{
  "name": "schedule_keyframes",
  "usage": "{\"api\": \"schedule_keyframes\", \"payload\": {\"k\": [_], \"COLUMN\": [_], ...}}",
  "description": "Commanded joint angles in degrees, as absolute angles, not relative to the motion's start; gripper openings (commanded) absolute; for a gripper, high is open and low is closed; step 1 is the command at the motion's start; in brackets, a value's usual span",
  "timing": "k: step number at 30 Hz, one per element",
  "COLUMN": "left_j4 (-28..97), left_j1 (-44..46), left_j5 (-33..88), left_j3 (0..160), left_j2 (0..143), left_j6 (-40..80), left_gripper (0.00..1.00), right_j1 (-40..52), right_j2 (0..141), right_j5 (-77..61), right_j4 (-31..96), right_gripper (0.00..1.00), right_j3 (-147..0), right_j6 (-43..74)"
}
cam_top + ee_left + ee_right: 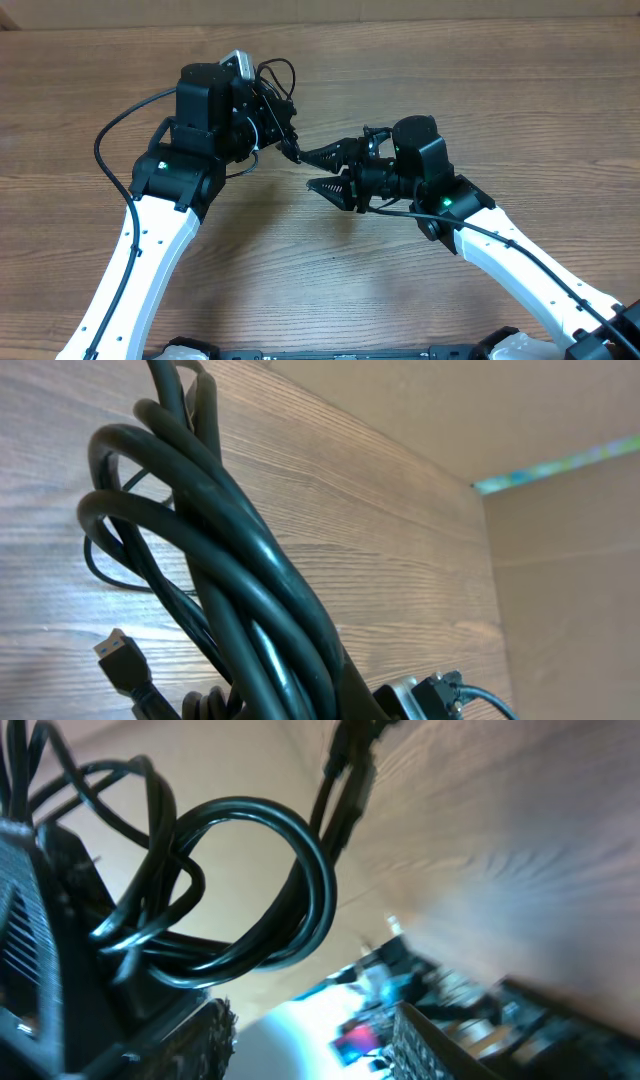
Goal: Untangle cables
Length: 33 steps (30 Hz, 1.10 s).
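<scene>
Both arms are reaching in over the wooden table (pixel 470 70), tips close together. Right gripper (pixel 322 171) is sitting half open with nothing between its fingers, its upper fingertip lying just beside one cord. Cables (pixel 278 95) are bunching in a tangled black knot at the left gripper (pixel 268 116), with loops sticking out past it. Left jaws are mostly hiding behind that knot, but they're shut. Left wrist camera is showing thick coils filling the frame, with a USB plug (pixel 118 655) low left. Right wrist camera is showing one round coil ahead of the spread fingers.
</scene>
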<state>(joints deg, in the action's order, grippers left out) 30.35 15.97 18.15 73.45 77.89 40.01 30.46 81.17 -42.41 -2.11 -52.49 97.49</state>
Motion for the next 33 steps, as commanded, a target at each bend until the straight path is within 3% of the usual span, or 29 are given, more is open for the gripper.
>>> {"api": "schedule_keyframes", "payload": {"k": [1,3,17,33], "left_j4": [29.45,28.14,25.21,25.45], "left_j1": [15.79,16.01,18.94,18.76], "left_j5": [18.83,22.76,26.61,25.36], "left_j3": [74.08,74.08,74.08,74.08], "left_j2": [76.84,76.84,76.84,76.84], "left_j6": [34.0,30.87,28.21,25.06], "left_gripper": [0.04,0.04,0.04,0.04], "right_j1": [30.39,30.39,27.33,25.74], "right_j2": [80.38,80.38,80.38,80.38], "right_j5": [-44.27,-44.25,-43.94,-46.02], "right_j4": [-3.79,-5.15,-5.56,-5.72], "right_gripper": [0.5,0.55,0.4,0.4], "right_j3": [-53.32,-53.32,-53.32,-53.32], "right_j6": [108.92,111.33,112.73,112.73]}}
